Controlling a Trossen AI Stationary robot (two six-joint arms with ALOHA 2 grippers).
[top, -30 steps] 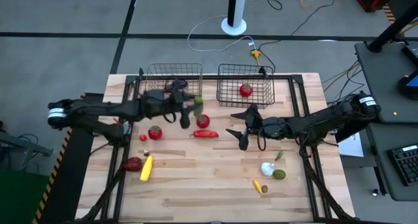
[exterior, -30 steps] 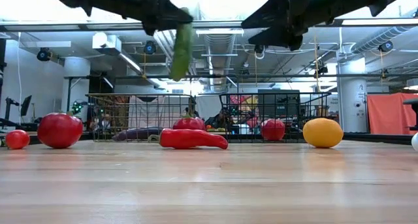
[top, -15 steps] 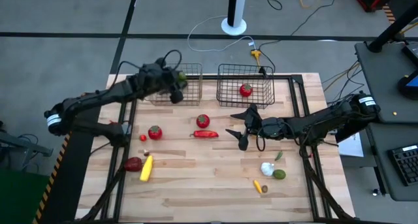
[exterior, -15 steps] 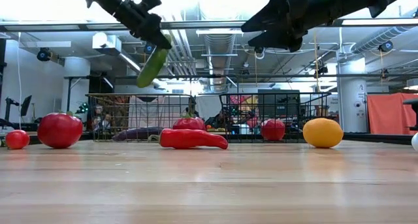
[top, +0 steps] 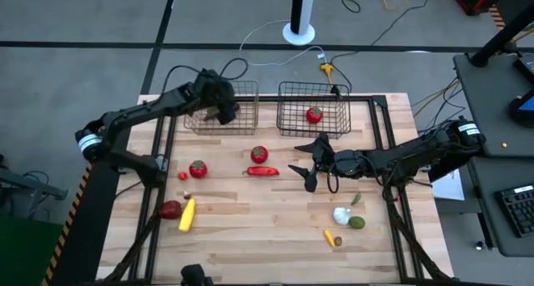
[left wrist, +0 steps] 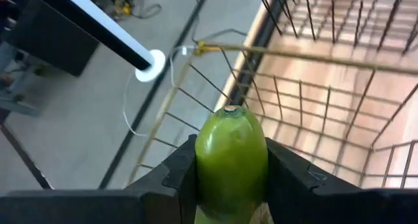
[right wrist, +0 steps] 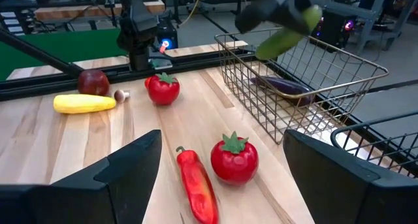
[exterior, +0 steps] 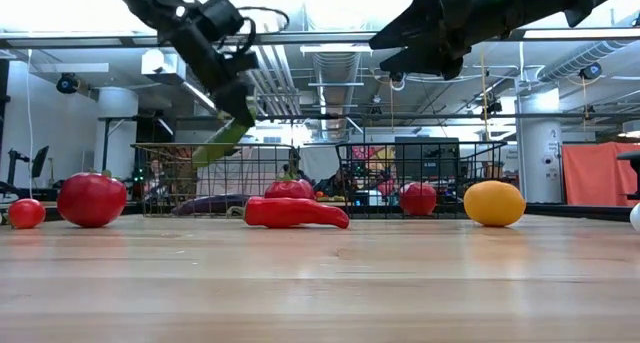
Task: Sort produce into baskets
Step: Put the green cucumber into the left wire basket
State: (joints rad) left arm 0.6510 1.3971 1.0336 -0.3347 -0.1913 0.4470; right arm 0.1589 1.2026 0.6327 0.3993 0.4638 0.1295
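Two grippers: left gripper [top: 224, 111] clamped on green cucumber [left wrist: 231, 160] above copper basket [top: 247, 89]; right gripper [top: 310, 163] spread wide, hovering mid-table near red pepper [top: 262, 171].

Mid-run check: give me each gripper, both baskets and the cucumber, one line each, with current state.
left gripper: shut on the cucumber, above the copper basket.
cucumber: held, tilted, not yet released.
copper basket: holds an eggplant.
grey basket: holds one tomato.
right gripper: open, empty, above the table.

cucumber [left wrist: 231, 160] base hidden between tool fingers, far end sharp
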